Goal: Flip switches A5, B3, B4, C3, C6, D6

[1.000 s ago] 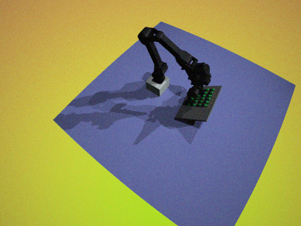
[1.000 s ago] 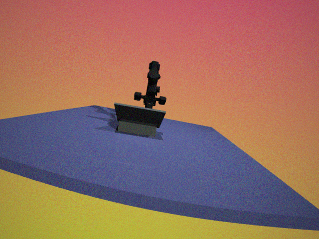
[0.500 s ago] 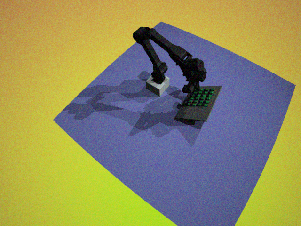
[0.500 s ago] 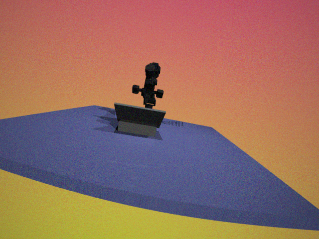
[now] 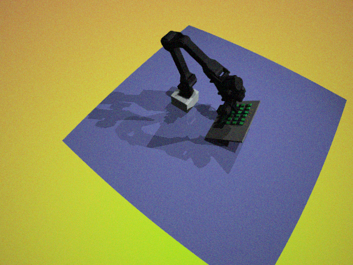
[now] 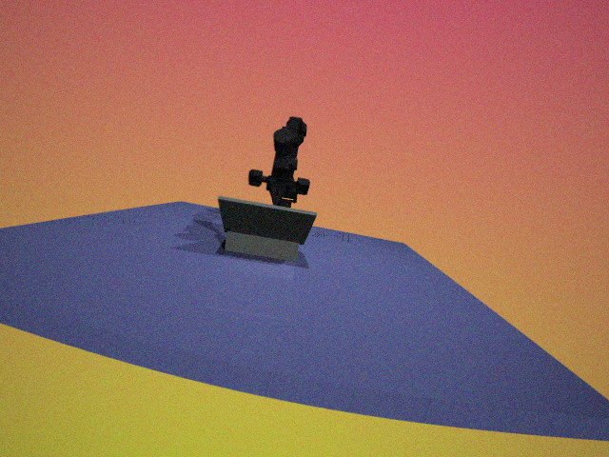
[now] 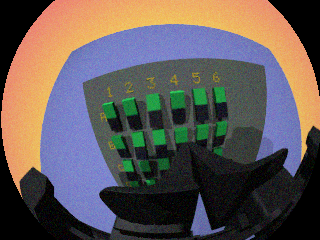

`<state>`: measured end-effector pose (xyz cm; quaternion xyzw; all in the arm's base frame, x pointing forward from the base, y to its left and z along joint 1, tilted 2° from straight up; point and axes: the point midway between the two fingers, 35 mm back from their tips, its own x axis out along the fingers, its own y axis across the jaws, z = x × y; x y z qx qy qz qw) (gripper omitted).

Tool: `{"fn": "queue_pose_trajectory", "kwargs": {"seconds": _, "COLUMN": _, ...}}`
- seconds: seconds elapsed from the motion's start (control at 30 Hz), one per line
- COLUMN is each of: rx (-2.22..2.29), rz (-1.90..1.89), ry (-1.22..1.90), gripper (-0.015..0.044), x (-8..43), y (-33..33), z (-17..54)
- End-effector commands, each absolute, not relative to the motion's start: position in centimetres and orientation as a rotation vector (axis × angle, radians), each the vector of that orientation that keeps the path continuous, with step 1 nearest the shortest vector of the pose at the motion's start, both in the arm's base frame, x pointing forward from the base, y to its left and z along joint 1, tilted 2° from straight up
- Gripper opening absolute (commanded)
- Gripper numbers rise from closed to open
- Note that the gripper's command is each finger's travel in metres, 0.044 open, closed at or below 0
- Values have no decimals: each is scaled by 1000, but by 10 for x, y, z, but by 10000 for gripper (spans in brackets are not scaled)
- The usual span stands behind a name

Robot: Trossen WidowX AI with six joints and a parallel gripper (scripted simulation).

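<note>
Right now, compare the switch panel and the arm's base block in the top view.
The switch panel is dark grey, flat and tilted; the base block is pale grey and boxy. The panel carries rows of green switches; the block carries the arm. Both sit on the blue mat.
</note>
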<state>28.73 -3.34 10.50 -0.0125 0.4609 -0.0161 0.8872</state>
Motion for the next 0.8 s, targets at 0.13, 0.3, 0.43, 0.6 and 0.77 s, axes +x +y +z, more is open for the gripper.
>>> {"fn": "queue_pose_trajectory", "kwargs": {"seconds": 0.13, "rx": -28, "rz": -26, "ry": 965, "gripper": 0, "x": 292, "y": -33, "z": 94}}
{"fn": "queue_pose_trajectory", "kwargs": {"seconds": 0.3, "rx": -28, "rz": -26, "ry": 965, "gripper": 0, "x": 295, "y": -33, "z": 90}}
{"fn": "queue_pose_trajectory", "kwargs": {"seconds": 0.43, "rx": -28, "rz": -26, "ry": 965, "gripper": 0, "x": 299, "y": -33, "z": 85}}
{"fn": "queue_pose_trajectory", "kwargs": {"seconds": 0.6, "rx": -28, "rz": -26, "ry": 965, "gripper": 0, "x": 301, "y": -33, "z": 83}}
{"fn": "queue_pose_trajectory", "kwargs": {"seconds": 0.77, "rx": -28, "rz": -26, "ry": 965, "gripper": 0, "x": 301, "y": -33, "z": 83}}
